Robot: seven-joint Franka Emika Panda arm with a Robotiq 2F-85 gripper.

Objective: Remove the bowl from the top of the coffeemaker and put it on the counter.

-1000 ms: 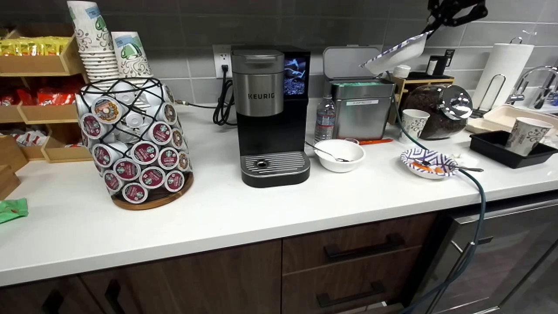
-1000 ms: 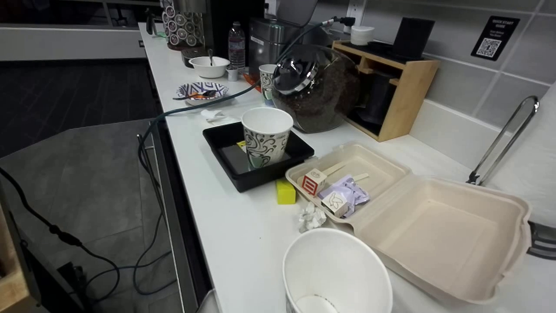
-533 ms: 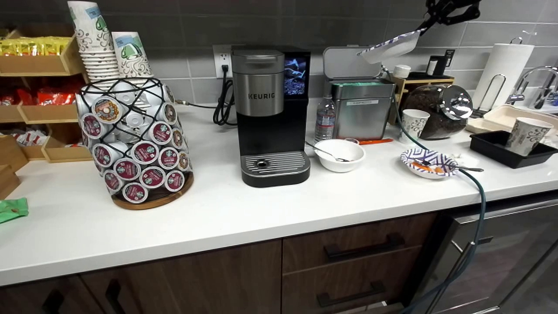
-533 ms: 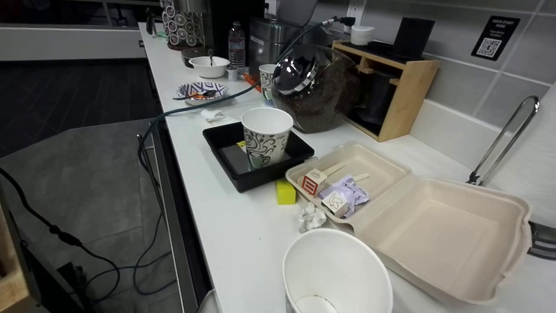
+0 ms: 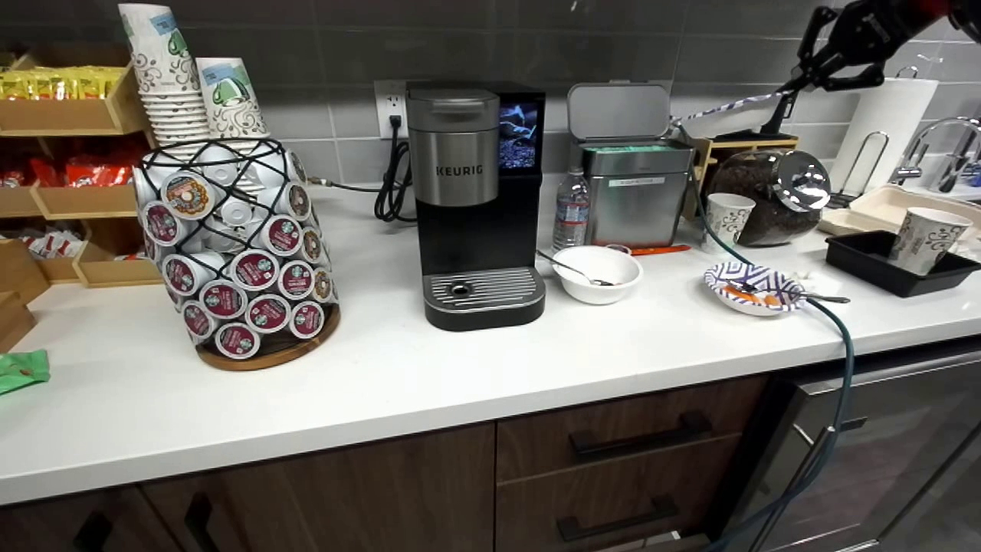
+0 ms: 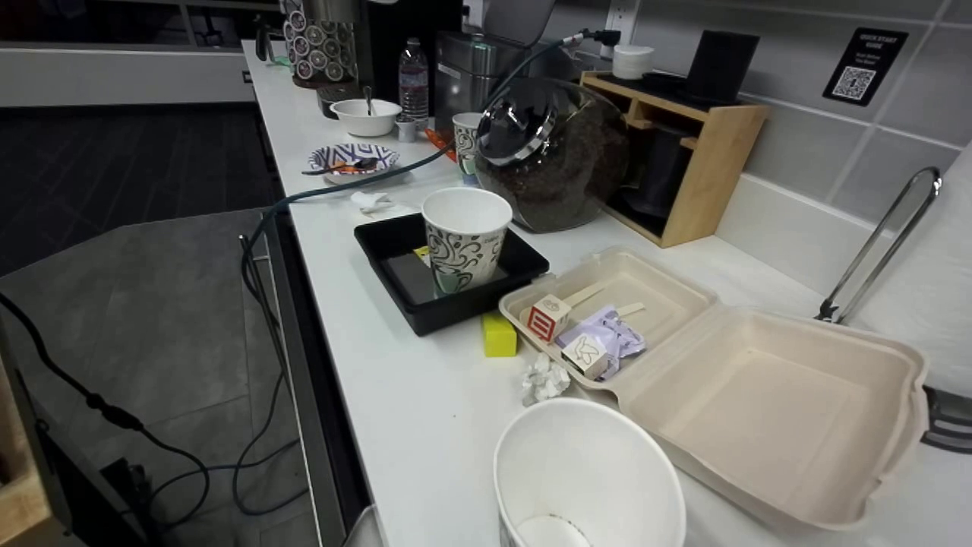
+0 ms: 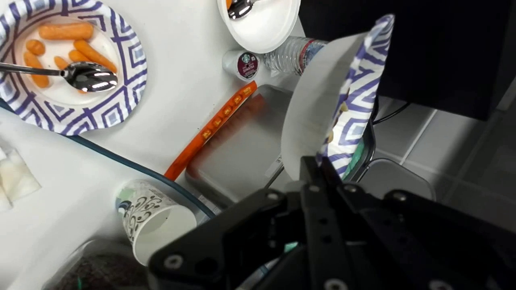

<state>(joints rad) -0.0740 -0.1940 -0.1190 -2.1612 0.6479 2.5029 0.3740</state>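
Fingers pinched onto rim of bowl, which lies toward 1 o'clock, wrist view. White bowl at 11, carrot dish at 10 o'clock. In an exterior view: bowl aloft above counter; coffeemaker about 8 o'clock.

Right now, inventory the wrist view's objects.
Keurig coffeemaker: 1, black, upper right
Held bowl: 1, purple-white, in claw
Counter: 1, white, underneath
Patterned dish: 1, purple-white, on counter
Carrots: several, orange, in dish
Plain bowl: 1, white, top
Spoons: 2, silver, dish, plain bowl
Water bottle: 1, clear, by coffeemaker
Starbucks pod: 1, white, by bottle
Metal bin: 1, silver, centre
Lettered strip: 1, orange, by bin
Cable: 1, teal, over counter
Paper cup: 1, white, near cable
Cord: 1, black, by coffeemaker
Jar: 1, dark, lower left
Napkin: 1, white, left
Claw: 1, black, bottom
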